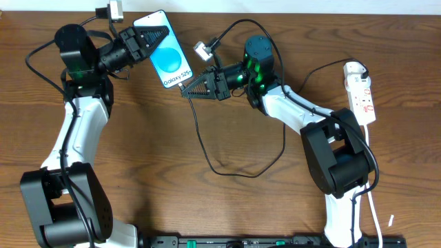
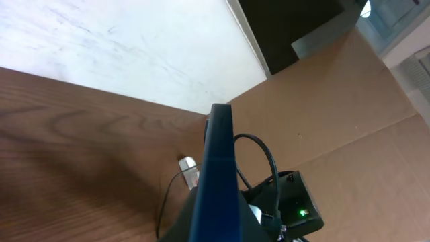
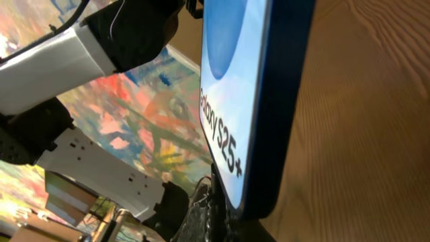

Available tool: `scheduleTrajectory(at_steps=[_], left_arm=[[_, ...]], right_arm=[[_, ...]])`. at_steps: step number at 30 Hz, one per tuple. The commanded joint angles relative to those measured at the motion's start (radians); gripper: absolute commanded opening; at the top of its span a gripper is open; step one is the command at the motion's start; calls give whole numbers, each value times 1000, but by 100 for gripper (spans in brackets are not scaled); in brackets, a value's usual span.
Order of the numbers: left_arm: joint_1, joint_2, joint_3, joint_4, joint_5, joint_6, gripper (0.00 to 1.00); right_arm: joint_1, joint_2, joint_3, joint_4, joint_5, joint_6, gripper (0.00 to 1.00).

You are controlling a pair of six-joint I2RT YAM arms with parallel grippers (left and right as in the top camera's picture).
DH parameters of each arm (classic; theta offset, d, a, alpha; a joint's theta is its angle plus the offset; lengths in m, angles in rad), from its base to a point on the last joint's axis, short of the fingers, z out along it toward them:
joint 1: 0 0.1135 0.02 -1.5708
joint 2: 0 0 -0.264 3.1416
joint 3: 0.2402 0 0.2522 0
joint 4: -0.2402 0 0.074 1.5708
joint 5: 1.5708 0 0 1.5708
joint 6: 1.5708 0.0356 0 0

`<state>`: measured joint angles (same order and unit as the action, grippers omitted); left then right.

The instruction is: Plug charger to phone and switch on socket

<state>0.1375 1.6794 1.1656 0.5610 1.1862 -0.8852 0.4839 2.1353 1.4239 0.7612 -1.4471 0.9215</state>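
Two grippers closed: left gripper [image 1: 153,36] clamps the slim black-edged smartphone [image 1: 172,60], upper centre-left; right gripper [image 1: 189,91] pinches the thin black charger cable [image 1: 200,141] at the smartphone's lower end. Risk: misaligned connector could miss the port and twist the smartphone loose.

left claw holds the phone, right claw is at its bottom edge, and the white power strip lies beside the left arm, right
Not quite. The overhead view shows the white power strip beside the right arm, not the left. The left claw does hold the phone, with the right claw at its bottom edge.
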Motion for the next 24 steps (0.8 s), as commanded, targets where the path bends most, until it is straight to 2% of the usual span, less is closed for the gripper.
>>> scheduleTrajectory(at_steps=[1, 24], left_arm=[[-10, -18, 15, 1, 56, 20, 8], [-10, -18, 15, 1, -1, 11, 8]], right_arm=[[0, -9, 15, 14, 115, 29, 1], [15, -9, 15, 13, 219, 77, 1]])
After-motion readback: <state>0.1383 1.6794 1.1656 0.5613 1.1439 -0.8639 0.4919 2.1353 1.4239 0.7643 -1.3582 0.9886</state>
